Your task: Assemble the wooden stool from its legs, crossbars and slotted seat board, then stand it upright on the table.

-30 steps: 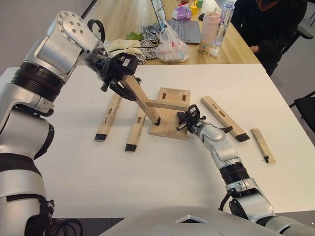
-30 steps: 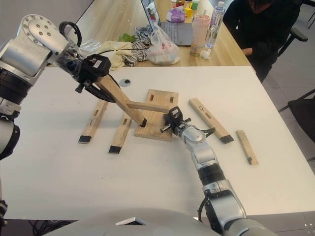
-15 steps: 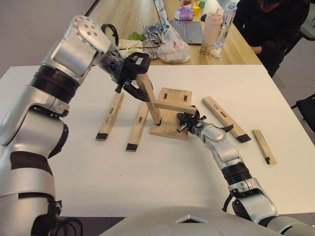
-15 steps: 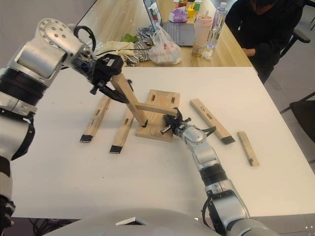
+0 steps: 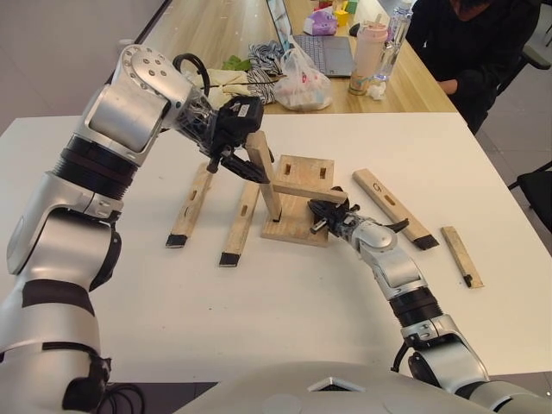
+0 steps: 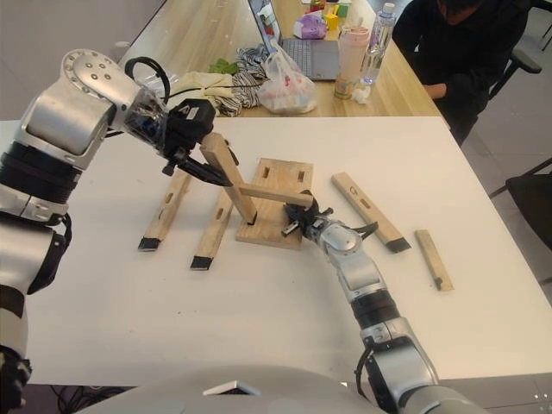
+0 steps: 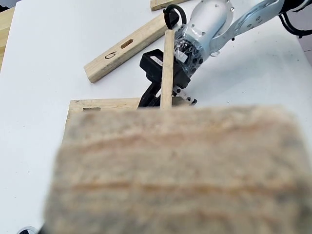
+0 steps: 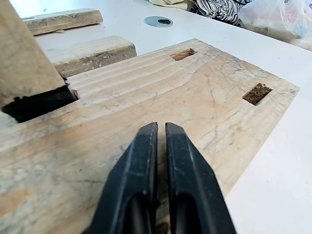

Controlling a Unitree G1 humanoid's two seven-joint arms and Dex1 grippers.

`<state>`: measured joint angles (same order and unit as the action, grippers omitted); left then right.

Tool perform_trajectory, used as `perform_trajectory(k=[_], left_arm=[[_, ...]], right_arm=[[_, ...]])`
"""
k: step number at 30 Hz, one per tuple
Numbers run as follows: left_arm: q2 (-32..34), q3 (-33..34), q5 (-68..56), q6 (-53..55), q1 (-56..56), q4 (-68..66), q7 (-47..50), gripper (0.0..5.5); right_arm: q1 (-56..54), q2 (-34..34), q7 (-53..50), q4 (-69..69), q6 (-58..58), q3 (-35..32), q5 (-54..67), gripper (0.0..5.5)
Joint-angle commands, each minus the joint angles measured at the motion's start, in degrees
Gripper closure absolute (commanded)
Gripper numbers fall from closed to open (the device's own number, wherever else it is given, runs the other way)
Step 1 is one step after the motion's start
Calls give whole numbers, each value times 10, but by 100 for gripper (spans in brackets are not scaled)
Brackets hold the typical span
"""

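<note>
The wooden stool's rectangular slotted seat board (image 5: 295, 220) lies flat on the white table (image 5: 259, 302). A black-footed wooden leg (image 5: 266, 177) stands tilted at its near-left corner, a thin crossbar (image 5: 306, 190) jutting from it. The left gripper (image 5: 244, 155) clenches the leg's upper end. The right gripper (image 8: 161, 127), fingers pressed together on nothing, sits at the board's near edge.

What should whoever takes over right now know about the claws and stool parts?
Left claw: shut on a black-tipped wooden leg, tilted, tip at a corner slot of the flat slotted wooden seat board; a thin wooden crossbar sticks out of it.
Right claw: shut, empty, at the board's near edge.
Loose on the white table: two legs left of the board, a third leg and short crossbar right.
Done: crossbar joined to that leg. Left: seat it, fit the rest, stand the stool up.
</note>
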<state>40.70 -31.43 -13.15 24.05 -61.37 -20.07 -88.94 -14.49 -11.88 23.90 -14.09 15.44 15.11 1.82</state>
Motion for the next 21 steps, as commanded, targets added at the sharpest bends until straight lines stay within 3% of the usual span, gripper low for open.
perform_trajectory(k=[1, 3, 8, 17, 21], left_arm=[[-12, -12, 7, 15, 72, -18, -29, 349], [-13, -1, 9, 8, 81, -19, -29, 349], [-18, 14, 18, -3, 95, -30, -29, 349], [-28, 28, 29, -3, 109, -41, -17, 349], [-34, 33, 32, 1, 116, -39, -10, 349]], right_arm=[[52, -20, -2, -50, 107, 15, -27, 454], [46, -21, -23, -52, 113, 8, -35, 423], [30, -27, -67, -49, 113, -11, -49, 418], [13, 19, -134, -24, 104, -121, 9, 418], [10, 22, -128, -6, 90, -127, 17, 418]])
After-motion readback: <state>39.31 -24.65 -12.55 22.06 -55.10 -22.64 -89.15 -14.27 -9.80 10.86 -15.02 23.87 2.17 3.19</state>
